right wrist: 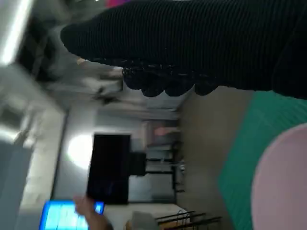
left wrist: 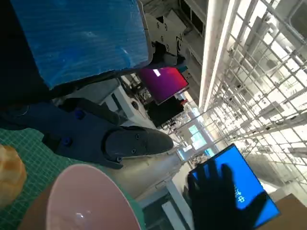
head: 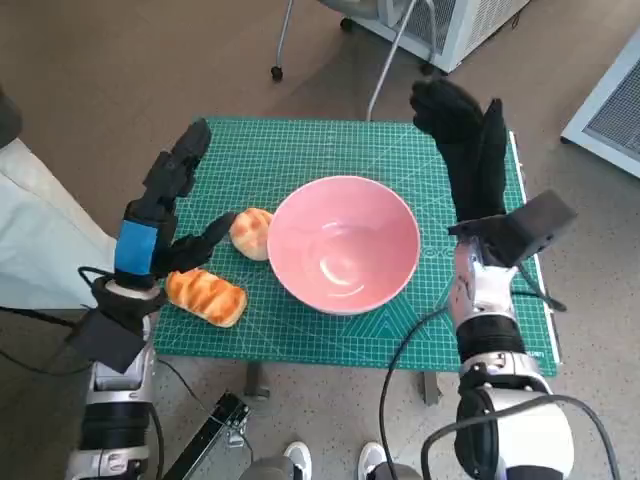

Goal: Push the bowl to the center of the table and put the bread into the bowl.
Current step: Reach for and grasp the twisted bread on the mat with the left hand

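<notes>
A pink bowl (head: 343, 243) stands empty near the middle of the green cutting mat (head: 300, 150); its rim also shows in the left wrist view (left wrist: 86, 201) and the right wrist view (right wrist: 283, 182). Two breads lie left of it: a round bun (head: 251, 233) touching the bowl's rim, and a long glazed loaf (head: 206, 296) at the mat's front left. My left hand (head: 170, 205) is raised over the mat's left side, fingers spread, its thumb reaching toward the bun, holding nothing. My right hand (head: 465, 150) is lifted upright to the bowl's right, fingers extended, empty.
The mat covers the small table; its front edge (head: 330, 352) lies close to me. Metal chair legs (head: 278, 60) and a white unit (head: 450, 25) stand on the floor behind. Pale cloth (head: 40, 240) sits to the left. Shoes (head: 300, 460) show below the table.
</notes>
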Tool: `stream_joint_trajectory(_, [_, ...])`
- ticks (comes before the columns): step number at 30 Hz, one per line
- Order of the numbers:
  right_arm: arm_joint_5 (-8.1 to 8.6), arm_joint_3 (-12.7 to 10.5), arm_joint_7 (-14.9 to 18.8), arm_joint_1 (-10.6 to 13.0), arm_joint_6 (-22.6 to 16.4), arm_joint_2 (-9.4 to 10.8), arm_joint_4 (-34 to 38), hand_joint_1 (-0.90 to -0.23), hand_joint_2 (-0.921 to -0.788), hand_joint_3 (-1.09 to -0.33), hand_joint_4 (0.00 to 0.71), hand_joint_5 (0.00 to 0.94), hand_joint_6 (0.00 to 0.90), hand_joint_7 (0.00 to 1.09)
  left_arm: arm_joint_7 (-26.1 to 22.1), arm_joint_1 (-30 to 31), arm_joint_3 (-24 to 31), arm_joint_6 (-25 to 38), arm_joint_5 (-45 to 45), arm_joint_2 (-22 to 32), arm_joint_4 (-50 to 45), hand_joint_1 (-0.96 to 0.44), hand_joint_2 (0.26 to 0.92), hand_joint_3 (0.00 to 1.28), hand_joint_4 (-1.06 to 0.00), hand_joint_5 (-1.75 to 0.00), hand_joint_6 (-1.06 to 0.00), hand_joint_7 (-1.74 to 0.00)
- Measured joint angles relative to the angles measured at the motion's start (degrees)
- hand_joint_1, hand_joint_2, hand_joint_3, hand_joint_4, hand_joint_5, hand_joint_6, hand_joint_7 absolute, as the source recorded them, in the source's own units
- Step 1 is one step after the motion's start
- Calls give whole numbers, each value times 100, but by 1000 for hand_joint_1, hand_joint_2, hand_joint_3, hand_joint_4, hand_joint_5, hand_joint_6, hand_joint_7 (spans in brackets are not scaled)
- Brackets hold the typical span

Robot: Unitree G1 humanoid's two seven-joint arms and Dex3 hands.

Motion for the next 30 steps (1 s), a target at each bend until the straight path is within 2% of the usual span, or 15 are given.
stream_joint_trajectory(3, [-6,103,151,12,-172,-12,-141,-576,-921,-864,259,26,-1,767,-2,32,14,-16,73,143,-3,-499,921,291,-243,0,-232,-153])
stream_joint_trajectory(8, [11,256,497,105,-356,-52,-471,-593,-921,-871,256,26,-1,754,-35,53,85,-27,457,641,9,-505,921,269,-232,-1,-238,-147])
stream_joint_trajectory(12, [108,353,793,219,-414,-74,-824,-611,-921,-866,253,25,-1,734,-54,47,147,2,868,1237,48,-506,921,184,-214,-3,-236,-134])
stream_joint_trajectory(18, [376,444,1214,380,-419,-74,-1319,-631,-921,-857,234,19,-1,670,-308,47,115,448,1360,1971,-18,-458,908,43,-192,-1,-268,-117])
stream_joint_trajectory(22, [540,484,1426,416,-419,-75,-1491,-640,-921,-854,224,16,-1,635,-685,51,26,843,1443,2305,-207,-394,870,9,-196,-3,-298,-114])
stream_joint_trajectory(30, [728,544,1675,460,-419,-77,-1637,-648,-921,-852,219,16,-1,623,-1895,109,-249,1919,1458,2932,-748,-235,788,1,-203,-4,-370,-123])
